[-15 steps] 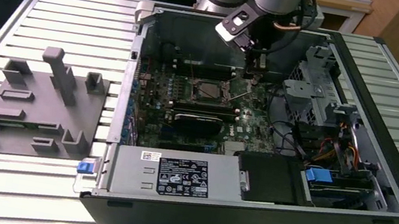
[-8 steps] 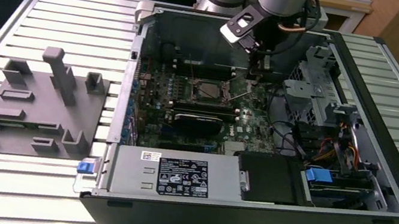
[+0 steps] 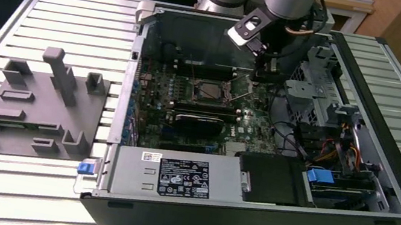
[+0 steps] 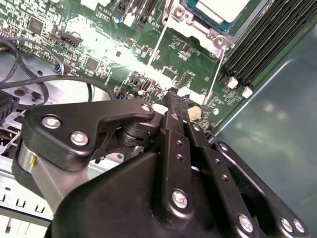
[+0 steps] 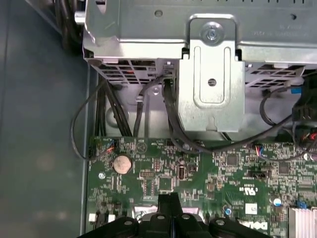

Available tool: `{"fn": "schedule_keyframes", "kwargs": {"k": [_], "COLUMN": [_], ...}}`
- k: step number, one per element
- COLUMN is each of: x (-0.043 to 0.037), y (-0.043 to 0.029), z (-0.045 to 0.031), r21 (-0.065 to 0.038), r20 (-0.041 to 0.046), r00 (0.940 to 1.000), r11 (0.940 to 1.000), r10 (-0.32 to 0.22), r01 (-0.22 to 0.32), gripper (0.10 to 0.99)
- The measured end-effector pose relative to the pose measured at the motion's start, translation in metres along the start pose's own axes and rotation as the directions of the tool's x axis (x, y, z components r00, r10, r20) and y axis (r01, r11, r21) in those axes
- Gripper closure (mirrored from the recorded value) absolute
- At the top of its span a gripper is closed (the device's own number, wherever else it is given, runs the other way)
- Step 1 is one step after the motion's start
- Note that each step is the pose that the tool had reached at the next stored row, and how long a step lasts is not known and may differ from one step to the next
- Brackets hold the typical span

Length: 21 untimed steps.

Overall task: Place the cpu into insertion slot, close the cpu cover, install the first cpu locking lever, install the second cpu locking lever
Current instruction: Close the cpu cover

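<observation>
Hand (image 5: 170,198) closed on nothing over green motherboard (image 5: 223,171), open computer case (image 3: 247,221) on slatted metal table (image 3: 63,10)

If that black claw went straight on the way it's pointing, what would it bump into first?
Most likely the green circuit board directly ahead of the gripper. Nothing seems to stand between them, though the gap is hard to judge.

The cpu (image 4: 218,6), pale metal face up, lies flat in the insertion slot (image 3: 191,90) on the green board (image 4: 183,59); the silvery cpu cover (image 4: 196,28) frames it.
</observation>
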<state>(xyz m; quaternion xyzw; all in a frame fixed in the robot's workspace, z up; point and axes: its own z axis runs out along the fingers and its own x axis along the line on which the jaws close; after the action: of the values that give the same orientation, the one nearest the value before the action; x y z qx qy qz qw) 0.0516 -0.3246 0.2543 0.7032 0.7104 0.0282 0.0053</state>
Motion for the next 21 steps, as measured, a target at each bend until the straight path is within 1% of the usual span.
{"fn": "schedule_keyframes", "kwargs": {"k": [17,21], "x": [0.0014,0.0014], "y": [0.0125,0.0134], "z": [0.0076,0.0106], "r21": [0.0,0.0], "r20": [0.0,0.0001], "r00": [1.0,1.0], "r11": [1.0,1.0], "r10": [0.0,0.0], "r01": [0.0,0.0], "gripper": [0.98,0.98]}}
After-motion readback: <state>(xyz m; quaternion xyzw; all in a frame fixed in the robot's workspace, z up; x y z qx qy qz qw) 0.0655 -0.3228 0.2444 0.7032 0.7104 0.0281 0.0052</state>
